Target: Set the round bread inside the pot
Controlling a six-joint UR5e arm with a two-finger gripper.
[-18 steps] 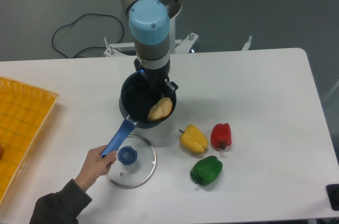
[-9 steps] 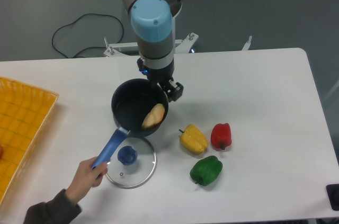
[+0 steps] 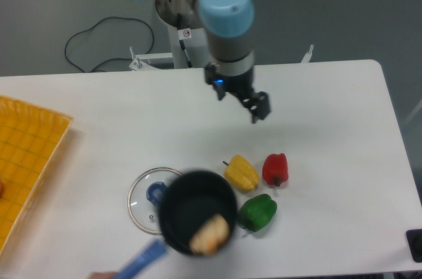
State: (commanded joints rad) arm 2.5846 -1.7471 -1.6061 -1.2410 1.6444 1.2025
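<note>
The round bread (image 3: 210,235), pale tan, lies inside the pot (image 3: 188,206), a dark round saucepan with a blue handle (image 3: 141,264) pointing to the lower left. The pot looks blurred and raised near the table's front edge, partly over the glass lid. My gripper (image 3: 254,109) hangs above the table's middle back, well away from the pot, up and to its right. Nothing shows between its fingers; whether they stand open or shut is unclear from this angle.
A glass lid with a blue knob (image 3: 156,192) lies left of the pot. A yellow pepper (image 3: 241,173), a red pepper (image 3: 275,169) and a green pepper (image 3: 257,212) sit to the right. A yellow tray (image 3: 26,160) is at the left edge.
The pot with the bread in it has been carried by its handle toward the front, over the lid. My gripper has moved right and back, away from the pot.
</note>
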